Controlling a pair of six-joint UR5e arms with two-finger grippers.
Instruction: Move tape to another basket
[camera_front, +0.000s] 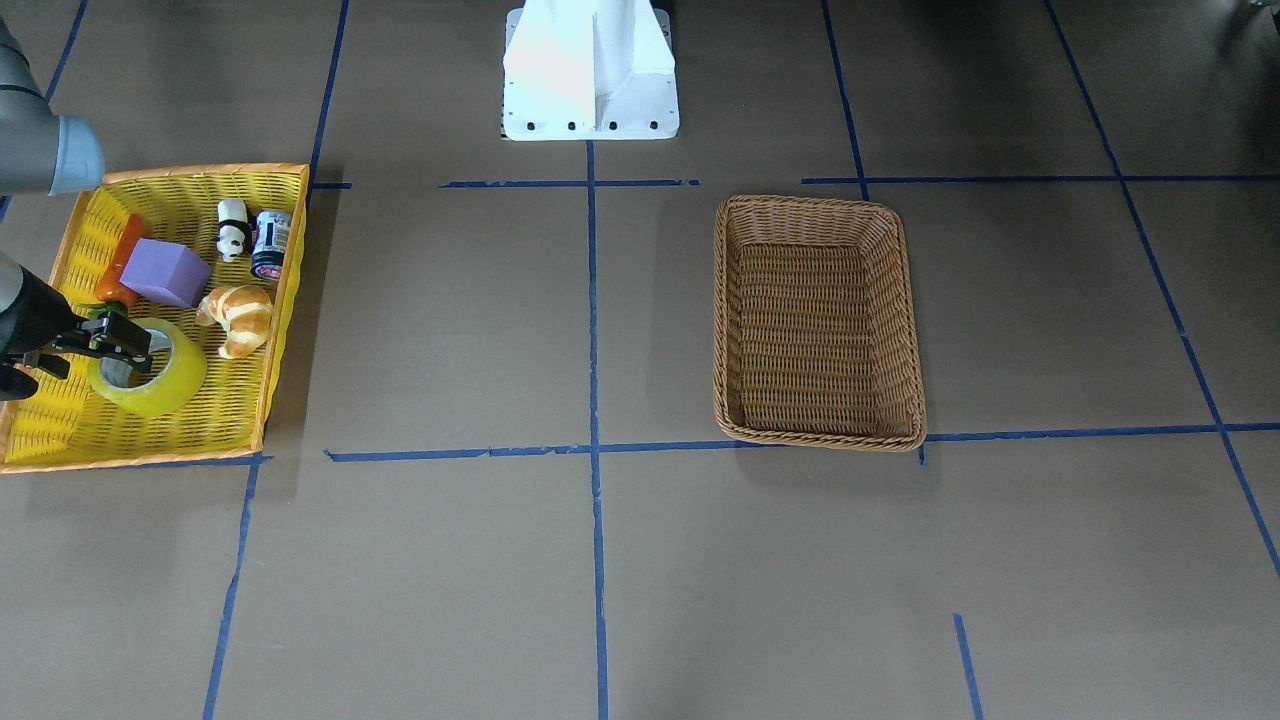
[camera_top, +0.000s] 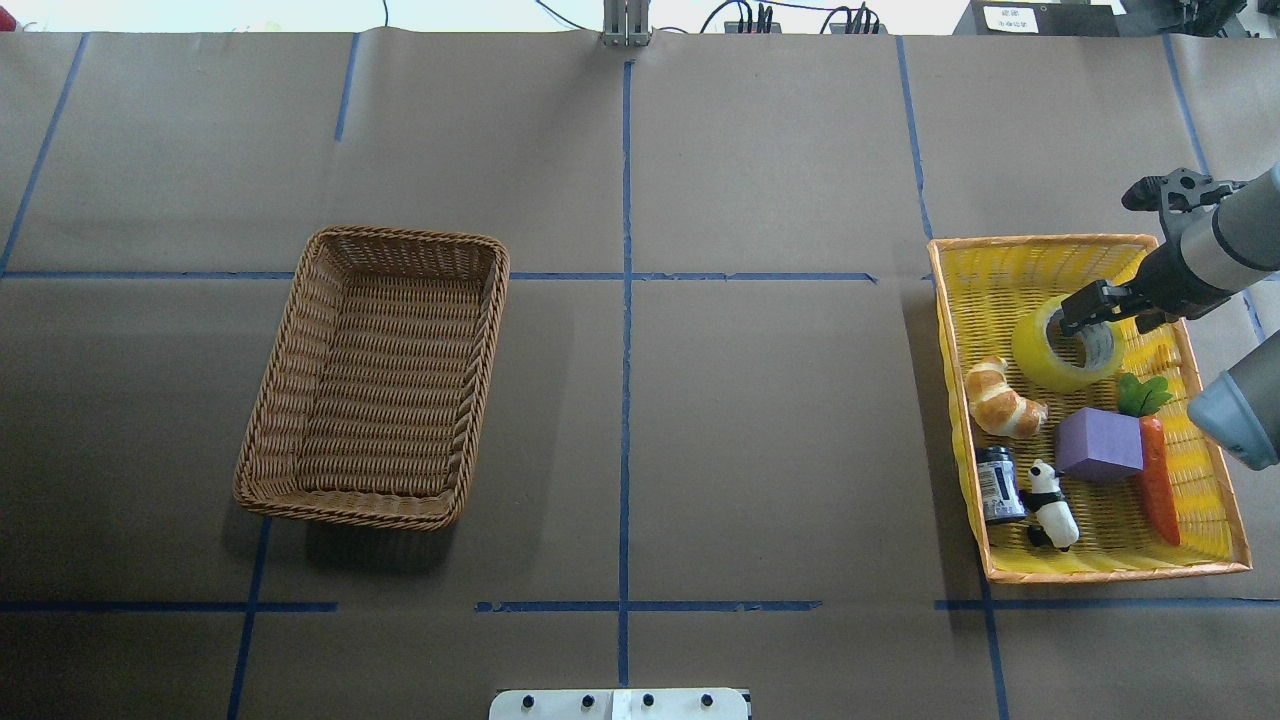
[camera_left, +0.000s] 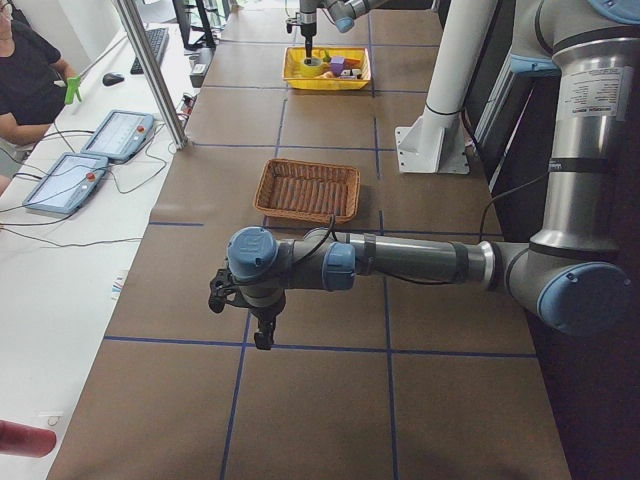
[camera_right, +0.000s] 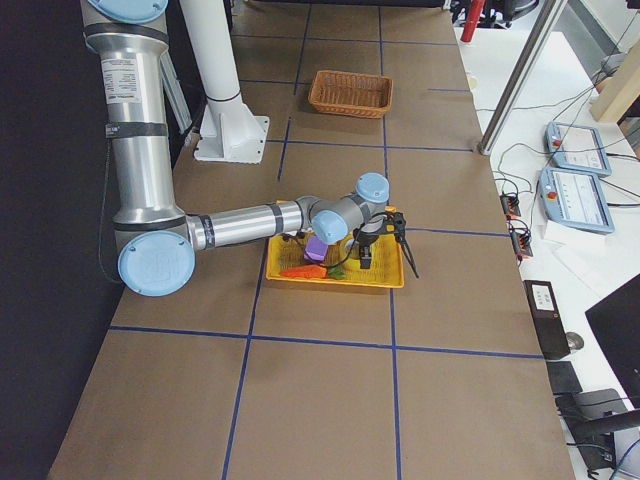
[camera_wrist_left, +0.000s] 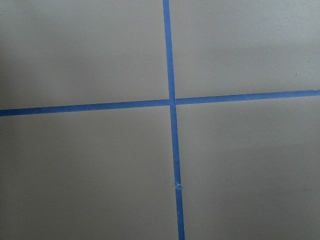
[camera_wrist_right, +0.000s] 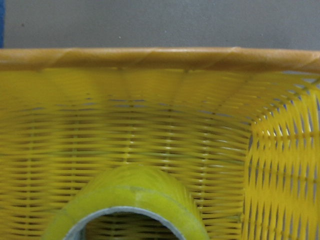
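Note:
The tape, a yellow roll with a white core, lies flat in the far part of the yellow tray. It also shows in the front view and fills the bottom of the right wrist view. My right gripper is down at the roll's rim, and its fingers look parted about the roll's wall. The brown wicker basket stands empty on the table's left half. My left gripper hangs over bare table beyond that basket; I cannot tell its state.
The yellow tray also holds a croissant, a purple block, a carrot, a panda figure and a small can. The white robot base stands at the table's near middle. Blue tape lines cross the table.

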